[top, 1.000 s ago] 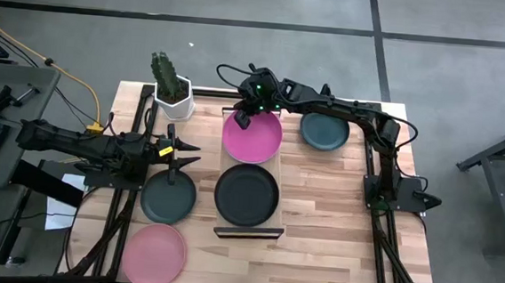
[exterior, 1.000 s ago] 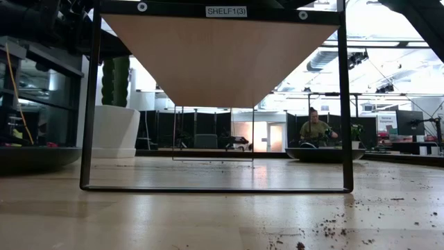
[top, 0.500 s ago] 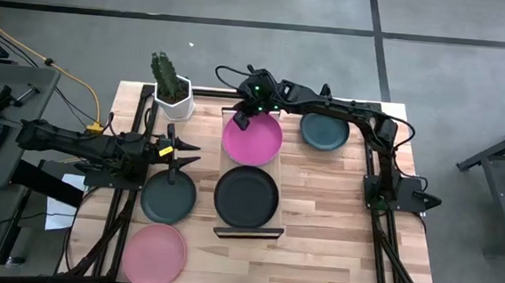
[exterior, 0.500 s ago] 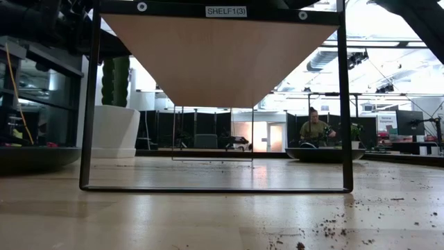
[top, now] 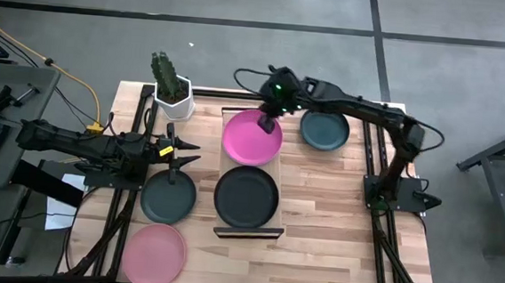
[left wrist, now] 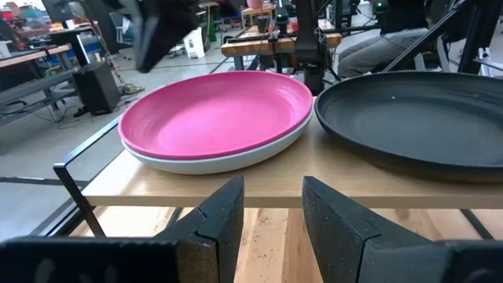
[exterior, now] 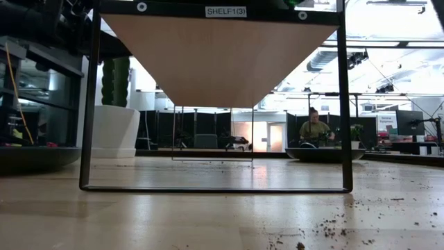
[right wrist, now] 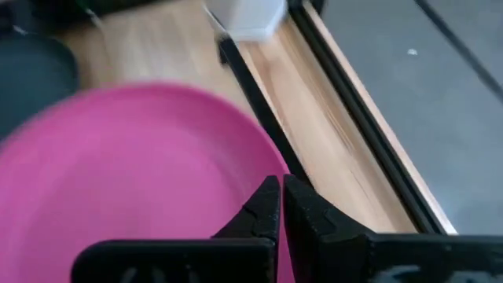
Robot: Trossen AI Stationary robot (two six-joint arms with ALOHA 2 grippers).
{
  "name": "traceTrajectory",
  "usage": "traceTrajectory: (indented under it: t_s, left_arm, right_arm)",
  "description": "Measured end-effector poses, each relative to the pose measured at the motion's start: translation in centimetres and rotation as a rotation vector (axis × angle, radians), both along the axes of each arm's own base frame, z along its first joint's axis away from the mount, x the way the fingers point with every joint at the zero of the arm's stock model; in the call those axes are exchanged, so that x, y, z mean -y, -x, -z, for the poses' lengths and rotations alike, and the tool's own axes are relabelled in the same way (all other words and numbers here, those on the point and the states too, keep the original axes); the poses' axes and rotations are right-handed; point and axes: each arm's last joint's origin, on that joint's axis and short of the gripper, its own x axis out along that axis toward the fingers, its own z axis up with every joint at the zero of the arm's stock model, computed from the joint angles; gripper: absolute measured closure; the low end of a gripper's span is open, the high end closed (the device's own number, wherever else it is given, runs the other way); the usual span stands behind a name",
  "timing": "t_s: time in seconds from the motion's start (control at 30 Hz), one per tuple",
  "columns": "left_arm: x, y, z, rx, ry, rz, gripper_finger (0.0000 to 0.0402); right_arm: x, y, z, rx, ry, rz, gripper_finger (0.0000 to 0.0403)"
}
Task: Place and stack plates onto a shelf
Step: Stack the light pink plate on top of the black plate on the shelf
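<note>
On the shelf a pink plate lies on a pale plate at the far end. A dark plate sits on the near end. My right gripper is shut and stands over the pink plate's far right rim. My left gripper is open, level with the shelf at its left side, and holds nothing. Three more plates rest flat on the table: a dark plate to the far right, a dark plate to the left, and a pink plate at the near left. My right gripper's shut fingers point down at the pink plate's far right rim. Whether they touch it, I cannot tell.
A white pot with a cactus stands at the far left, close to the shelf's far corner. The shelf rides on a black wire frame with open space beneath it. Bare tabletop lies to the right of the shelf.
My right gripper has moved toward the table's right edge, from the pink plate's far left rim across to its far right rim. The plates have stayed where they were.
</note>
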Motion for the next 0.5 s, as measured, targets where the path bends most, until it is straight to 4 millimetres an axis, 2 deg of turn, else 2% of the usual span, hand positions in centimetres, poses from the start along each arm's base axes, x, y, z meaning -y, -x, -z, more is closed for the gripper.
traceTrajectory:
  t_s: [0.13,0.27,0.4,0.5]
  left_arm:
    - [0.0,0.0,0.0,0.004,-0.001,0.000,0.0281]
    - [-0.1,0.0,-0.2,0.020,-0.002,-0.019,0.0281]
    - [-0.1,0.0,-0.5,0.050,-0.003,-0.019,0.0281]
    - [0.0,-0.1,-0.7,0.071,0.003,-0.019,0.0281]
  right_arm:
    - [-1.3,4.1,0.9,0.042,0.017,0.044,0.0403]
    - [-3.1,8.8,2.5,0.154,0.030,0.086,0.0403]
    - [-5.0,12.8,3.4,0.323,0.072,0.076,0.0403]
    - [-6.4,14.8,3.9,0.485,0.114,0.037,0.0403]
